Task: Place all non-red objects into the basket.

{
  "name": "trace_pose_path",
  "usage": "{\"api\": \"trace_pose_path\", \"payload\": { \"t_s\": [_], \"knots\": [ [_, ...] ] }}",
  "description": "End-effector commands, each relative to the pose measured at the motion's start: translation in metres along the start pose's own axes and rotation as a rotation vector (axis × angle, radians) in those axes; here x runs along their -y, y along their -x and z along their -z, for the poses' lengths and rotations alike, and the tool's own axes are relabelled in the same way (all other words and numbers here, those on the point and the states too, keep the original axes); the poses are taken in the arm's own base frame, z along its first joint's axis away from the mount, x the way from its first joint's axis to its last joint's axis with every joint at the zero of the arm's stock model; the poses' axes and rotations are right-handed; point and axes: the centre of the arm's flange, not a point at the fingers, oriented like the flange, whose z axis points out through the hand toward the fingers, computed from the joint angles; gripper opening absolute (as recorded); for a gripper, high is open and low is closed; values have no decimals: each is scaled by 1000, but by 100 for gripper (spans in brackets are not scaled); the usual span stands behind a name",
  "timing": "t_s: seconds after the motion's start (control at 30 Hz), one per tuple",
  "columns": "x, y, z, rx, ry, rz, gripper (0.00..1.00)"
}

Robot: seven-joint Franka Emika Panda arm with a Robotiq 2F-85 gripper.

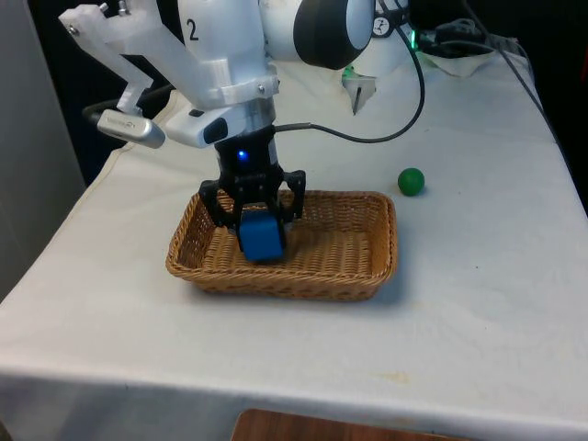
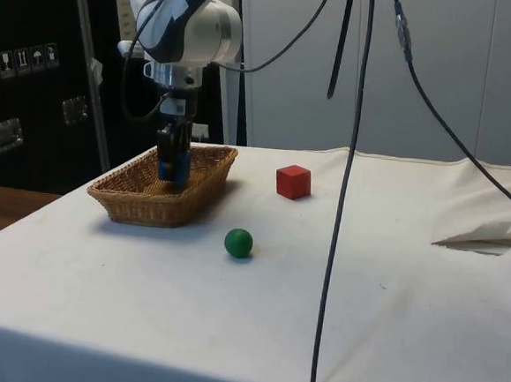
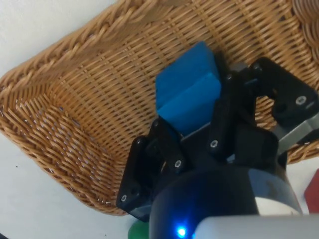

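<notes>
Here, blue block (image 1: 262, 236) (solid, boxy)

Block (image 3: 187, 97) partly hidden between jaws; red cube (image 3: 313, 191) cut by wrist-view edge; ball (image 3: 138, 231) mostly behind gripper (image 3: 192, 127).

We see a table (image 1: 478, 312) under a white cloth (image 2: 386, 325) filling the lower part of both fixed views, with a brown wooden surface (image 1: 303, 427) at the bottom edge of the front view and again at the side view's lower left. In the side view's upper left stand dark cabinets (image 2: 34, 76) with small metal fittings, while pale wall panels (image 2: 442, 73) take up the upper right, crossed by black cables (image 2: 360, 120) hanging down. Black curtains (image 1: 64, 83) darken the front view's upper left, beside a grey panel (image 1: 28, 165) at that edge.
</notes>
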Motion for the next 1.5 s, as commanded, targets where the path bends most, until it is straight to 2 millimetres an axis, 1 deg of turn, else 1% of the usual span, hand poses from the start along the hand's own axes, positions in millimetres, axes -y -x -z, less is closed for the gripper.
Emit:
{"api": "trace_pose_path", "payload": {
  "t_s": [0.0, 0.07, 0.1, 0.23, 0.27, 0.3, 0.33, 0.37, 0.4, 0.43, 0.63, 0.67, 0.8, 0.83, 0.87, 0.97, 1.0, 1.07, 1.1, 1.2, 1.4, 1.43, 1.47],
  "knots": [
    [-1, -1, 0, 2, 4, -3, 3],
    [0, -1, -1, 2, 3, -2, 4],
    [-1, -1, -1, 2, 3, -3, 18],
    [-1, -2, -1, 1, 3, -1, 57],
    [0, -1, 0, -1, 1, 1, 66],
    [-1, -2, -1, 2, 3, -1, 66],
    [-1, -2, -1, 1, 3, -1, 81],
    [-1, -2, -1, 1, 3, -1, 91],
    [-1, -2, -1, 1, 3, -1, 98],
    [-1, -2, -2, 1, 2, -2, 100],
    [-1, -2, -2, 1, 2, -2, 100],
    [-1, -2, 7, 1, 2, -2, 100],
    [-2, -2, 22, -1, 0, -2, 100],
    [-3, -3, 16, -5, -3, -2, 100],
    [-2, -2, 25, -2, -2, -3, 100],
    [-1, -1, 37, -2, -8, -2, 100],
    [-1, 0, 44, -3, -9, -2, 100],
    [-1, 1, 50, -4, -12, -3, 100],
    [-1, 0, 47, -9, -17, -2, 100],
    [0, 3, 64, -6, -17, -2, 100],
    [1, 7, 87, -7, -26, -1, 100],
    [0, 5, 81, -10, -33, -2, 100],
    [1, 8, 91, -6, -29, -2, 100]
  ]
}}
